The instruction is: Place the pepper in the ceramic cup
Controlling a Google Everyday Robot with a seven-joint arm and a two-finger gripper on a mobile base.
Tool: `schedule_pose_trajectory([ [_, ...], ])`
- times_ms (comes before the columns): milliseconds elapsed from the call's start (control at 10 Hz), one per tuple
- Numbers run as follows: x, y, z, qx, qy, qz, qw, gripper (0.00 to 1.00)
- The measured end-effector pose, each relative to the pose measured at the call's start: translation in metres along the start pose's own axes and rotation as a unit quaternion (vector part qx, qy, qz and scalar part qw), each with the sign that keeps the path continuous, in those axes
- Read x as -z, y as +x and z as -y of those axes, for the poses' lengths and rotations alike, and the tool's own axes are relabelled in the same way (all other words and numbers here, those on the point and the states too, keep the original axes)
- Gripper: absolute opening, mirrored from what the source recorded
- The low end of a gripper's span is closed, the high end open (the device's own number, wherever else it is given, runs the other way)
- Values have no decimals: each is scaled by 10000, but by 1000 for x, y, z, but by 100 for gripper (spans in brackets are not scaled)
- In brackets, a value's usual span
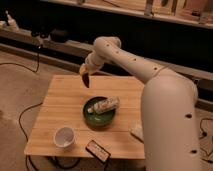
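Note:
My gripper (85,73) is raised above the far left part of the wooden table (65,102) and is shut on the small dark-red pepper (86,80), which hangs down from it. The white ceramic cup (64,136) stands upright near the table's front left corner, well below and in front of the gripper. The cup's pale inside shows nothing in it.
A dark green bowl (100,117) in the table's middle holds a pale cream bottle-like object (103,105). A small dark flat device (97,150) lies at the front edge. My white arm (165,115) fills the right side. Cables run across the floor to the left.

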Motion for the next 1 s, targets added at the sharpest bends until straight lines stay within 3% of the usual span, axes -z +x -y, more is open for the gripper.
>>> schedule_pose_trajectory([
  [200,3,13,-33,308,-292,-90,9991,0],
  [1000,3,15,-42,418,-365,-91,9984,0],
])
